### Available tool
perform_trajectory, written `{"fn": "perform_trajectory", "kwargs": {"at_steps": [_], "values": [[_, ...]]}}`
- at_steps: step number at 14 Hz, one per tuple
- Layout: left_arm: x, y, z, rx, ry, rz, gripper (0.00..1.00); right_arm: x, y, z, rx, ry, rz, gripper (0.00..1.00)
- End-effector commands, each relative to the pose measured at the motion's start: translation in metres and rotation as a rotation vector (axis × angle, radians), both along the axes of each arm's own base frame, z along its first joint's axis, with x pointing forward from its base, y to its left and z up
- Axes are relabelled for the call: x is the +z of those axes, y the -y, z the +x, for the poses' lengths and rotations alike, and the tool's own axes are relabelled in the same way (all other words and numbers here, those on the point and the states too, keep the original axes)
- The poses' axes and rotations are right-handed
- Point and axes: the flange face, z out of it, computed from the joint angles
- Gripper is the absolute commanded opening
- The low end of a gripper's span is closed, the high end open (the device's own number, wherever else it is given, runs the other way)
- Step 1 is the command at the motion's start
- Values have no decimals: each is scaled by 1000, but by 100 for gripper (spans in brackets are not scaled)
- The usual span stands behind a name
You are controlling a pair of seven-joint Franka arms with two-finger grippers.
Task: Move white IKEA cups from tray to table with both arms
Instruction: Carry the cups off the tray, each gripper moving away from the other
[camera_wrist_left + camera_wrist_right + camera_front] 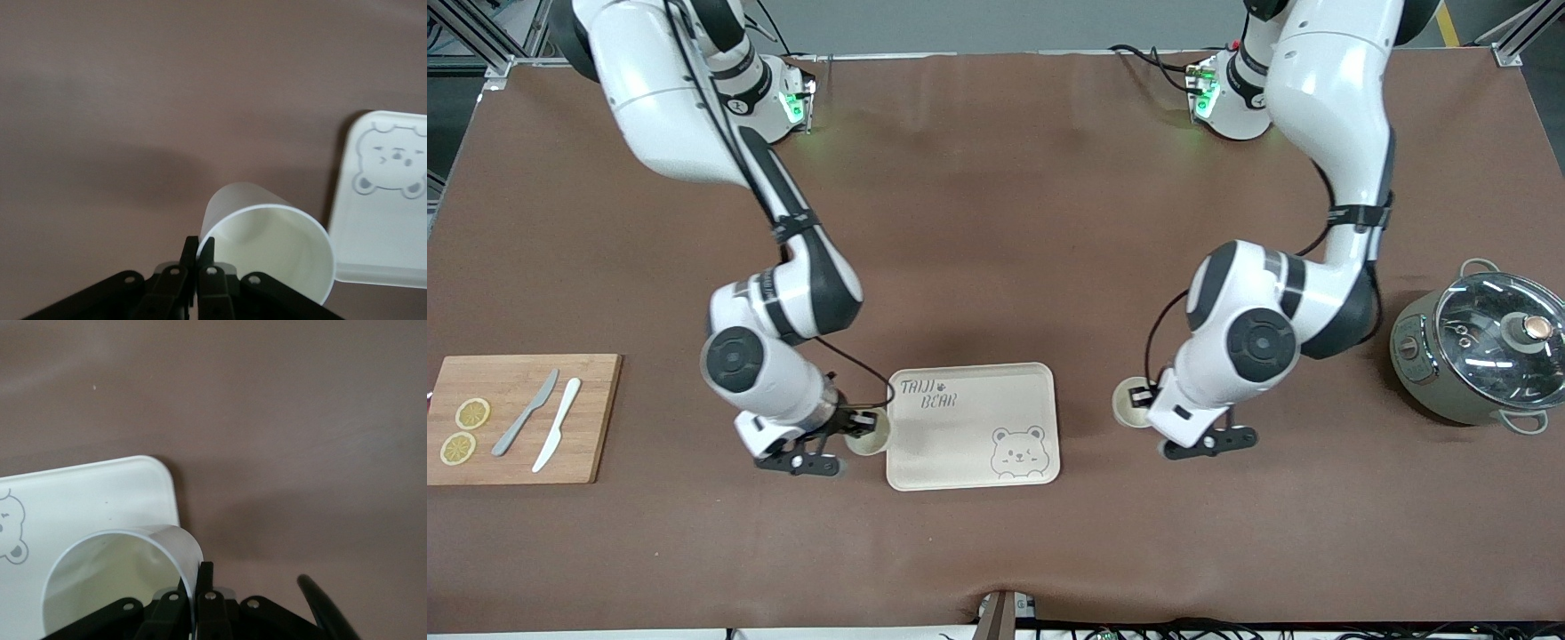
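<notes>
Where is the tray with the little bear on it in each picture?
Front view: the bear tray lies on the table between the two cups, nearer the camera than the arms' bases.
Left wrist view: one end of the tray shows beside the cup that the left gripper pinches by the rim.
Right wrist view: a tray corner shows past the right gripper's cup.
Shared landmark: the printed bear face.

Both glossy white jointed arms reach down low over the table, the left arm's black two-finger gripper (198,257) and the right arm's black two-finger gripper (198,583) each pinched closed on a cup rim.
</notes>
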Motion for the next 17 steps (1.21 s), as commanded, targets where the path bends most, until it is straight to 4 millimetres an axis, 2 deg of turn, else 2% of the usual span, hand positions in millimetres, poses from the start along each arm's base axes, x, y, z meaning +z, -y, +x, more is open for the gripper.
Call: {"fn": "perform_trajectory", "kwargs": {"at_steps": [1,4,5,6,8,9,11,13,15,17], "values": [[11,-49,8,-28,-17,11,0,30,58,11,114,16,-3,0],[10,-107,20,-51,-34,6,0,33,119,17,192,-29,-16,0],[9,-129,24,-59,-35,3,0,44,131,17,221,-17,-30,0],[3,-151,28,-73,-43,-1,0,47,144,19,270,-7,-38,0],[-14,-187,32,-80,-61,-1,0,46,183,23,318,0,-44,0],[-20,-202,34,-80,-62,3,0,43,194,24,349,2,-48,0],[-42,-224,36,-86,-82,12,0,37,221,26,409,8,-53,0],[-65,-239,40,-71,-76,15,0,21,245,27,447,-2,-54,0],[-89,-244,40,-63,-87,18,0,13,252,30,498,17,-91,0],[-102,-245,40,-61,-96,19,0,-2,261,33,532,27,-113,0]]}}
